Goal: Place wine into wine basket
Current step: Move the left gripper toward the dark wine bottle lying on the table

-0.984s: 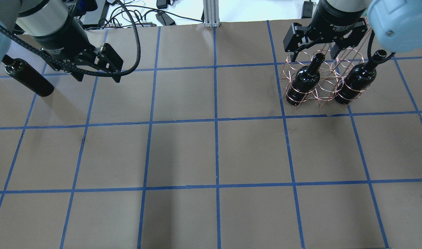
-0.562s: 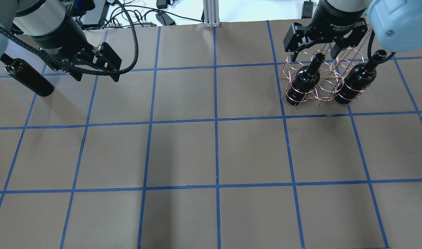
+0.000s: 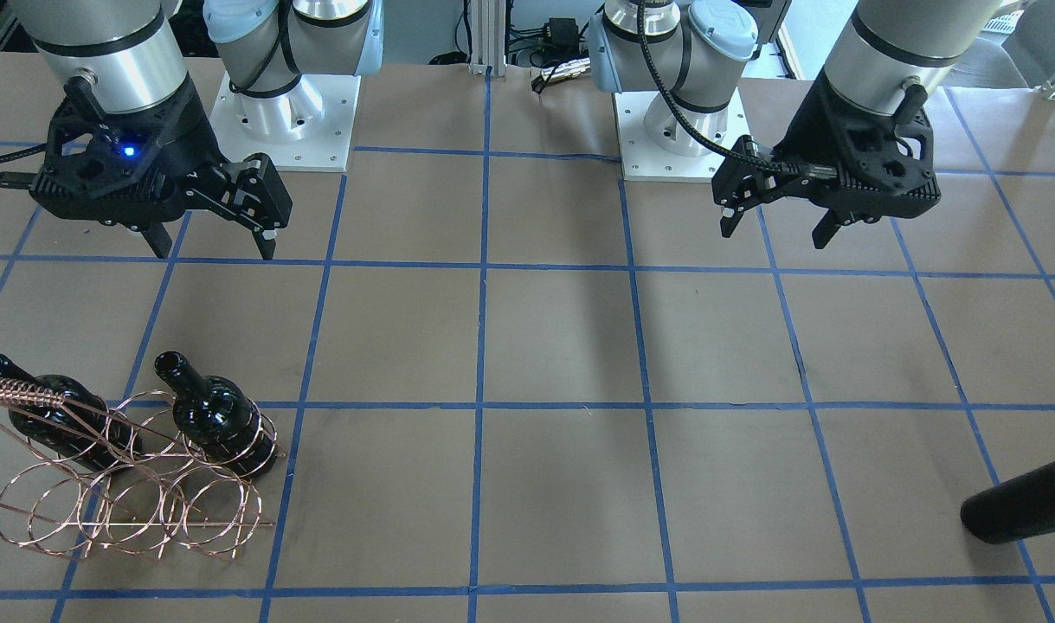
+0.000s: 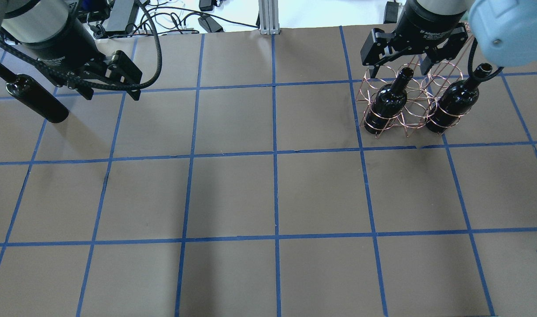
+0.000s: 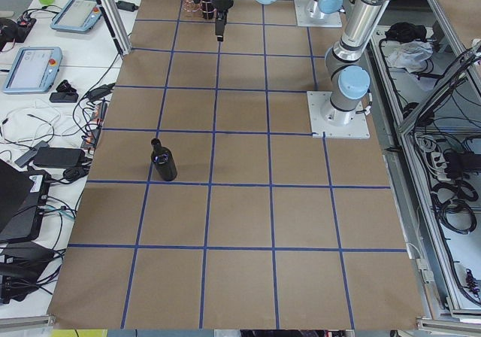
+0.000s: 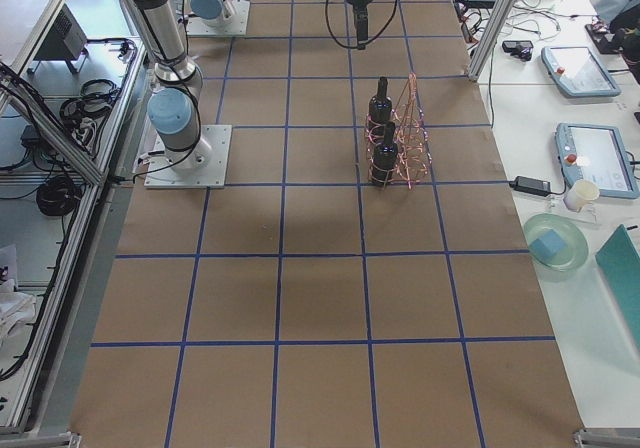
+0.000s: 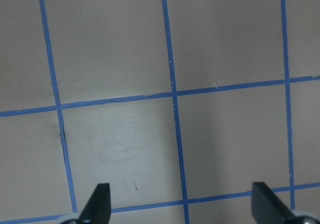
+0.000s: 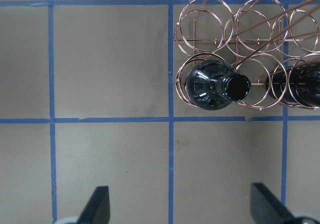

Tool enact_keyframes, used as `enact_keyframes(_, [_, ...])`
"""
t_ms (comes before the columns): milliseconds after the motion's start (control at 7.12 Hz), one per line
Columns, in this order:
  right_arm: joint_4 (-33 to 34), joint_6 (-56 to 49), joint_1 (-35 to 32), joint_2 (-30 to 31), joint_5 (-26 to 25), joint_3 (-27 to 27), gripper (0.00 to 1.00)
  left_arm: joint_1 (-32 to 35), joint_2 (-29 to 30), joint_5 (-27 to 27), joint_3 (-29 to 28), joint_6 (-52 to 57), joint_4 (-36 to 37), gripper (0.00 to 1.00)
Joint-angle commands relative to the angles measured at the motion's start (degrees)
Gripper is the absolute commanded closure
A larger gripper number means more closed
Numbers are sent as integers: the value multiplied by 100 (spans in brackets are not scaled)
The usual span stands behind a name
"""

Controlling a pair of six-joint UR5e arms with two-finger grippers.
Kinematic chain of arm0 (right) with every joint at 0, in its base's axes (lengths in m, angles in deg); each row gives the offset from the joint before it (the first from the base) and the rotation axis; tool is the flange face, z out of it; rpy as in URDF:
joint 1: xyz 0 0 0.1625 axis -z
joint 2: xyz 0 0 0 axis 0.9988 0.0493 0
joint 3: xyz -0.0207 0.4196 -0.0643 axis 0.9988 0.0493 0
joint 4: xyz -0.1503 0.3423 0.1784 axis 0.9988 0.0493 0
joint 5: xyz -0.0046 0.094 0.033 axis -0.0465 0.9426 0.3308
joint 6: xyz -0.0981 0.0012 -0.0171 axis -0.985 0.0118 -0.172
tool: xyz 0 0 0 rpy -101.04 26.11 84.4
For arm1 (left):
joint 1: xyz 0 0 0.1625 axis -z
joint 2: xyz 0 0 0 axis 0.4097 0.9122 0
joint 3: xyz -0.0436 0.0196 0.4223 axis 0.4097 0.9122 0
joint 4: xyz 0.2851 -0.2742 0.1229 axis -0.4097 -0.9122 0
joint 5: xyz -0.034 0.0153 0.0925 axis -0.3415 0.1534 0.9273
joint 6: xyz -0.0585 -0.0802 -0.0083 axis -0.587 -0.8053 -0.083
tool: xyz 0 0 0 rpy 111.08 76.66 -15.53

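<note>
One wine (image 4: 35,98) bottle, glossy black, stands loose on the table at the far left; it also shows as the wine (image 3: 1024,503) and the wine (image 5: 163,164). My left gripper (image 4: 112,91) hangs open just right of it, nothing between its fingers; the left wrist view shows only table. The copper wire wine basket (image 4: 410,108) stands at the far right with two black bottles (image 4: 389,99) (image 4: 457,100) upright in its rings. My right gripper (image 4: 398,67) hovers open just above and behind the basket, empty. In the right wrist view the basket (image 8: 250,44) lies ahead of the open fingers.
Brown table paper carries a blue tape grid (image 4: 275,154). Both arm bases (image 3: 283,112) (image 3: 683,130) stand on the robot's side. Cables (image 4: 175,17) and an aluminium post (image 4: 267,17) lie past the far edge. Side benches hold tablets (image 5: 75,13).
My left gripper has moved left and toward the far edge, closer to the loose bottle, still open. The right arm, basket and bottles have not moved.
</note>
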Motion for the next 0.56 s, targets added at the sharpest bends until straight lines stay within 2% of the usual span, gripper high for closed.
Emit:
enact_keyframes(0, [-5,4,0,-2,-9,0,0,-241,27,-7,-5,315,8,0])
enact_keyframes(281, [4,-30,0,-11,-1,0,0,-224,62,-7,-14,298,8,0])
enact_keyframes(422, [4,-31,0,-11,-9,0,0,-197,62,-260,-14,202,16,0])
